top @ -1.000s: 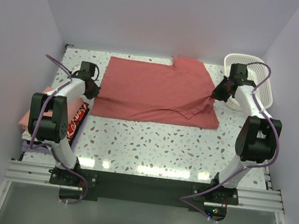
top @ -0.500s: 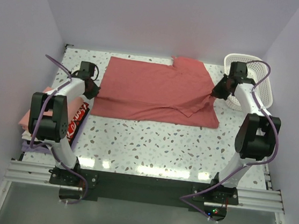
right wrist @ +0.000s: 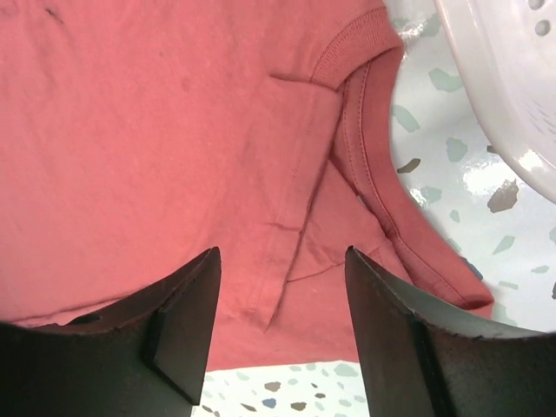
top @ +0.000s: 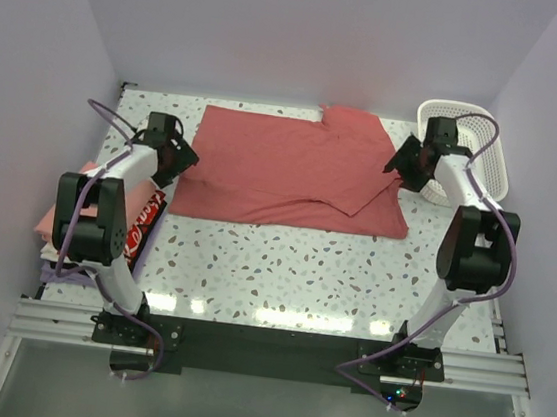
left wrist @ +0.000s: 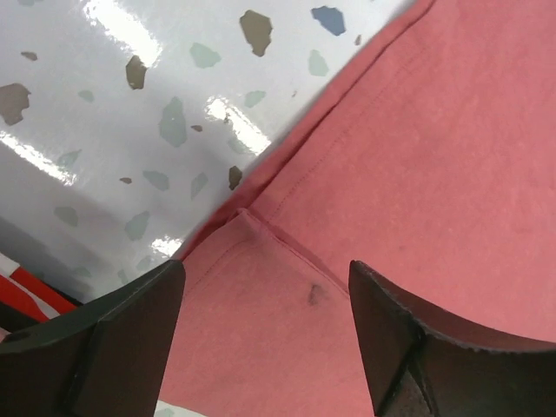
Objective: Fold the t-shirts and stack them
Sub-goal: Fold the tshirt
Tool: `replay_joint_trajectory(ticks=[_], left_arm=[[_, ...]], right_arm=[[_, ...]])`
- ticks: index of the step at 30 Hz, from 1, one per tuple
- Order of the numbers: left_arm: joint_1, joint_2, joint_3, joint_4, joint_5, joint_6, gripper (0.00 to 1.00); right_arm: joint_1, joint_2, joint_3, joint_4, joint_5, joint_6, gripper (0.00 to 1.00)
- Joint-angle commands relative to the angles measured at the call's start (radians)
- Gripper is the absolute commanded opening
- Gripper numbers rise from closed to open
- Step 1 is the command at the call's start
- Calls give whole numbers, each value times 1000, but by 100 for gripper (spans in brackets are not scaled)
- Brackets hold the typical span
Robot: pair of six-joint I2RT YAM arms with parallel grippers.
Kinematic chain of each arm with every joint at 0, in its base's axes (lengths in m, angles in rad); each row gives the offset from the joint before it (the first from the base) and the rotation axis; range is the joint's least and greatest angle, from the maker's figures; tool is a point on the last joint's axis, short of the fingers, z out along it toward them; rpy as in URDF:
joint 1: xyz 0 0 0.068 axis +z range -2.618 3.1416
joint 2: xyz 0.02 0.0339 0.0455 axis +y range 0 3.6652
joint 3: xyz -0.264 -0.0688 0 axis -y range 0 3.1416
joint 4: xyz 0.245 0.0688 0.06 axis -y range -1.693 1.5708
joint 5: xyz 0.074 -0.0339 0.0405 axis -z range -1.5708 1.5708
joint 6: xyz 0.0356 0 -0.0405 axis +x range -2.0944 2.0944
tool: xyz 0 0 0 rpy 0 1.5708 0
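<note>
A brick-red t-shirt [top: 293, 170] lies spread across the far half of the speckled table, folded over on itself, with a sleeve sticking out at the far right. My left gripper [top: 181, 160] hovers open at its left edge; the left wrist view has the shirt's hem corner [left wrist: 261, 228] lying flat between the spread fingers [left wrist: 104, 347]. My right gripper [top: 397, 166] hovers open over the shirt's right side, and the right wrist view gives the folded edge and ribbed collar [right wrist: 365, 113] below the empty fingers [right wrist: 174, 330]. A stack of folded t-shirts [top: 56, 218], salmon-pink on top, sits at the left edge.
A white lattice basket [top: 486, 152] stands at the far right, close behind the right arm, its rim in the right wrist view [right wrist: 512, 78]. A red printed item [top: 143, 228] lies beside the left arm. Walls close the table on three sides.
Both grippers were shut on the shirt's edges and have now opened; the cloth has dropped flat onto the table.
</note>
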Motion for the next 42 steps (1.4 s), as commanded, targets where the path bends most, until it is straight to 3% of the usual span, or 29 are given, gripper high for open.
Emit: replay_joint_trajectory(ticks=[1,9,18,26,42], left_arm=[[11,-88,8,60,40,24,83],[-9,-268,-143,65,83,-2,81],[-62,-429,-203,4,92,58,81],[-62,-515,-203,-42,106,115,81],[-64,-521,-234,-26,105,133,81]], right_arm=[[2,-92,-47,45,-1,-13,63],[106,-227,-346,201,8,35,55],[192,-210,-455,313,35,110,49],[194,-192,-493,381,42,159,47],[218,-115,-501,448,31,197,40]])
